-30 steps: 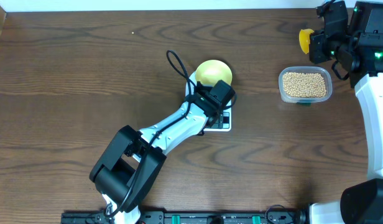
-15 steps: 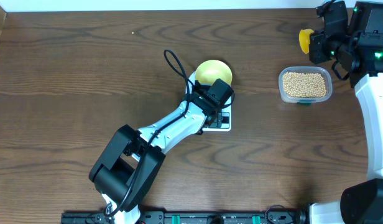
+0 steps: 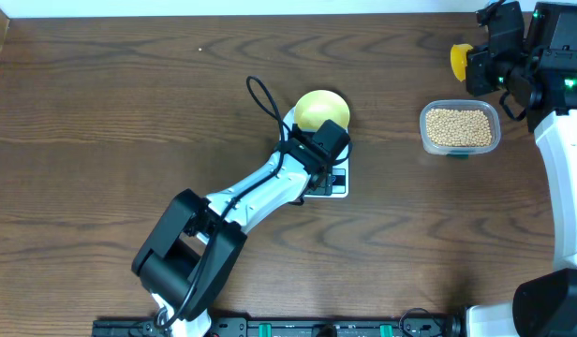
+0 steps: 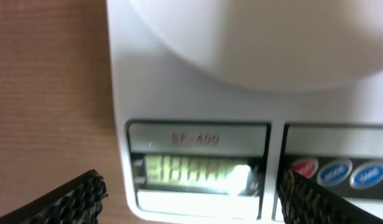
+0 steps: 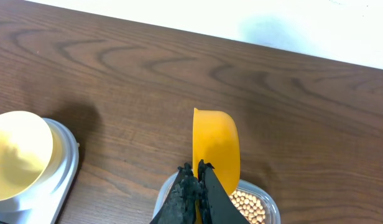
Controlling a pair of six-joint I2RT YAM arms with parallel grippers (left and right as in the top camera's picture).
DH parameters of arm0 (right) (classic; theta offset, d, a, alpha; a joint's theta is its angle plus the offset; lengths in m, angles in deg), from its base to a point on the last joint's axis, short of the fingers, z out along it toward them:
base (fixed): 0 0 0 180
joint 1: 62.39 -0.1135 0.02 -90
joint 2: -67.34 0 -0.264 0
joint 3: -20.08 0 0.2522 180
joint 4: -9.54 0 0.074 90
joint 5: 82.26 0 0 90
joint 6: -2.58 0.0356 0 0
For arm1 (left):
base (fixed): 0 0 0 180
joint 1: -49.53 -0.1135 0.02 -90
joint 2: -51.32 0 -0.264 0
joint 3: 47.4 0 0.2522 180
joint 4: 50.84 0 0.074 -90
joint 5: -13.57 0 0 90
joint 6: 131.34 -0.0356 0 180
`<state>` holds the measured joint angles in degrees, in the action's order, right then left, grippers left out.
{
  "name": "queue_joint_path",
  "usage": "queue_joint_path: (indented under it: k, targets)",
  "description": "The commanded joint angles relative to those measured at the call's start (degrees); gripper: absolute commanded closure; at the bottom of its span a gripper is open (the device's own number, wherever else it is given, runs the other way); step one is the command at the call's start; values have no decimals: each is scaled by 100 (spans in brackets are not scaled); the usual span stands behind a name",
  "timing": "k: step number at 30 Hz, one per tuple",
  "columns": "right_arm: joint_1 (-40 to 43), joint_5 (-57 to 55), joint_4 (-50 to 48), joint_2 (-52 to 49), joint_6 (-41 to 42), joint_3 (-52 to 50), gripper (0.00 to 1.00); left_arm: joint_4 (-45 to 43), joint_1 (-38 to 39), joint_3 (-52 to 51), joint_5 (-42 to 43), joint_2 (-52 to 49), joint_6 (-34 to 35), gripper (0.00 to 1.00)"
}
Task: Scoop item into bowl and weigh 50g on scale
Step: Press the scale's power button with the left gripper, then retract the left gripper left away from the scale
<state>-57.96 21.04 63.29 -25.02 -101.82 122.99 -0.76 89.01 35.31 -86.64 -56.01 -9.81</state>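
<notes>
L gripper [image 4: 191,202] hangs w/ jaws wide, gripping nothing, just over the scale [image 4: 198,93] display. R gripper [image 5: 198,180] is clamped on the yellow scoop [image 5: 216,146], near the tub [image 3: 425,131] of beans [image 3: 459,127] by the table [image 3: 101,112] far-right corner. The bowl [image 3: 317,108] sits on the scale platform; bare wood btwn scale and tub.

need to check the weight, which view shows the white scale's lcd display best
Left wrist: the grey LCD display of the white flat digital kitchen scale is close and lit, though its digits are blurred. Overhead, the left arm covers most of the scale. Right wrist shows only a corner of it, display out of frame.
</notes>
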Motion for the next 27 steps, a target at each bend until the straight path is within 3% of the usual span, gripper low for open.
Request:
queue_joint_path:
  k: [1,6,18,27]
  targets:
    - [-28,37,4,31,-94,28,99,138,-26,-48,70,474,-197,8]
    - [-28,37,2,31,-111,28,99,109,-44,-48,487,879,-984,8]
    - [-28,37,2,31,-223,28,99,354,-715,-48,3012,1469,-2391,8]
    - [-28,37,2,31,-348,28,99,374,-1123,-48,2835,1495,-2422,8]
